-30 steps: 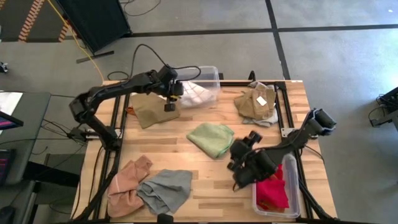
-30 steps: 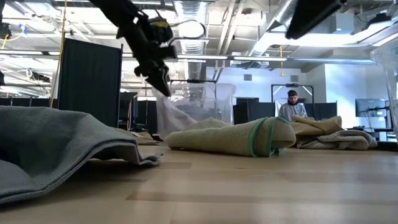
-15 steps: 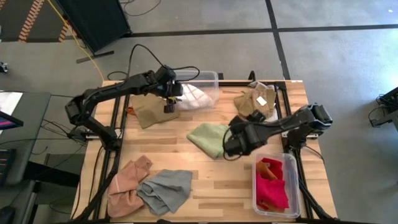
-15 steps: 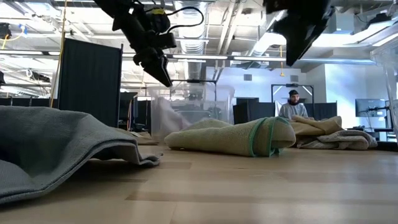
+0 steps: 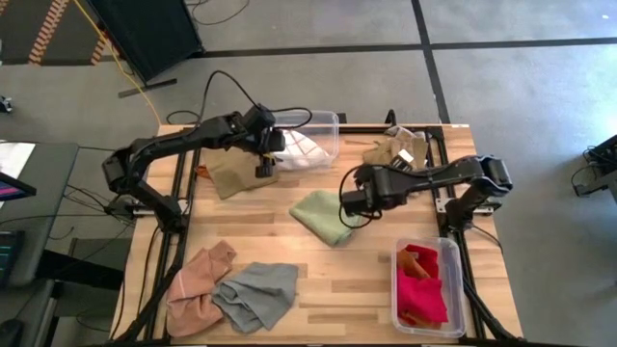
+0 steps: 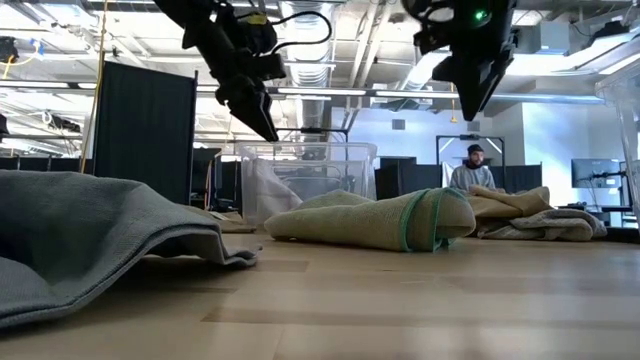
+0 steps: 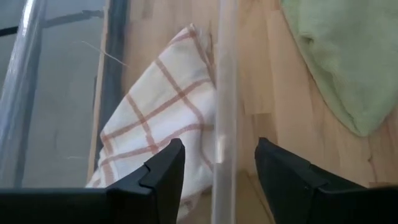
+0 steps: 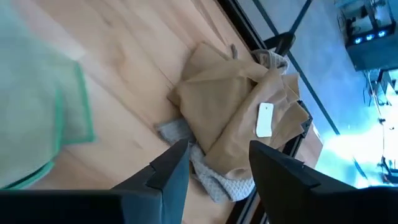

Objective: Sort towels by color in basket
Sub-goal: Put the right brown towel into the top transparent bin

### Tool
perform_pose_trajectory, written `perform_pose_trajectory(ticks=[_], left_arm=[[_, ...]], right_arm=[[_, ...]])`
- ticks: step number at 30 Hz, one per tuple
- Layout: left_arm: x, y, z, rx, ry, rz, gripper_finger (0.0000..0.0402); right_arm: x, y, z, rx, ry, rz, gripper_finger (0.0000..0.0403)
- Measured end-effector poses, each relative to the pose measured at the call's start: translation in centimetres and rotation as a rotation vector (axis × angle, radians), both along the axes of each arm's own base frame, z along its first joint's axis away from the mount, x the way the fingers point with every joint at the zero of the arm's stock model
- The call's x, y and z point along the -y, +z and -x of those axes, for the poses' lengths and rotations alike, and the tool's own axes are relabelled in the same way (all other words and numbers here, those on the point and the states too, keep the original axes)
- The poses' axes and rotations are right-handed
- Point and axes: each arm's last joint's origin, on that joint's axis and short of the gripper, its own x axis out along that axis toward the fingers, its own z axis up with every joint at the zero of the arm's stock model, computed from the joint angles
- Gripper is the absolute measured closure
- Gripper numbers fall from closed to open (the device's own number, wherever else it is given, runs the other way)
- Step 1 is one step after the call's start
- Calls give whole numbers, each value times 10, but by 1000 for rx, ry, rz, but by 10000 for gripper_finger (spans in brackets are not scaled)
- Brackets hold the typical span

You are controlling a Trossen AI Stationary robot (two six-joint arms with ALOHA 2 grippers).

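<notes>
Towels scattered over a pale wooden desk [image 5: 289,241], two clear plastic bins on it.

- White towel with a rust-orange check [image 7: 155,124]: inside the clear bin [image 5: 323,130] at the far edge.
- Left tool [image 5: 264,154]: raised at that bin's wall, dark fingers [image 7: 165,171] apart with the wall between them, nothing held.
- Light green towel with a darker green hem [image 5: 326,214]: mid-desk, folded.
- Right tool [image 5: 349,200]: above the green towel's far edge, fingers [image 8: 171,165] apart, empty.
- Tan towel [image 8: 230,118]: crumpled at the far right corner over a grey-white knit cloth [image 8: 208,171]; carries a white tag [image 8: 265,119], no writing readable.
- Second tan towel [image 5: 231,169]: flat, beside the far bin.
- Red towels [image 5: 420,289]: in the clear bin [image 5: 453,289] at the near right edge.
- Pink towel [image 5: 198,280] and grey towel [image 5: 255,294]: touching, near left.
- Person [image 6: 470,170]: in the room beyond the desk.
</notes>
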Motion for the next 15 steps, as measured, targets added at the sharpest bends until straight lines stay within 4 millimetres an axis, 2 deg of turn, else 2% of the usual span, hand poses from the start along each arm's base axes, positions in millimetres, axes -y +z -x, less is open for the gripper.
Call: perform_pose_trajectory(ticks=[4, 8, 15], left_arm=[[10, 3, 0, -5, -14, 16, 214], [26, 12, 0, 13, -61, 4, 214], [64, 44, 13, 117, -151, -8, 214]], right_arm=[[20, -5, 10, -18, -49, -13, 202], [38, -21, 35, 17, -140, -85, 182], [42, -41, 76, 200, -171, -154, 150]])
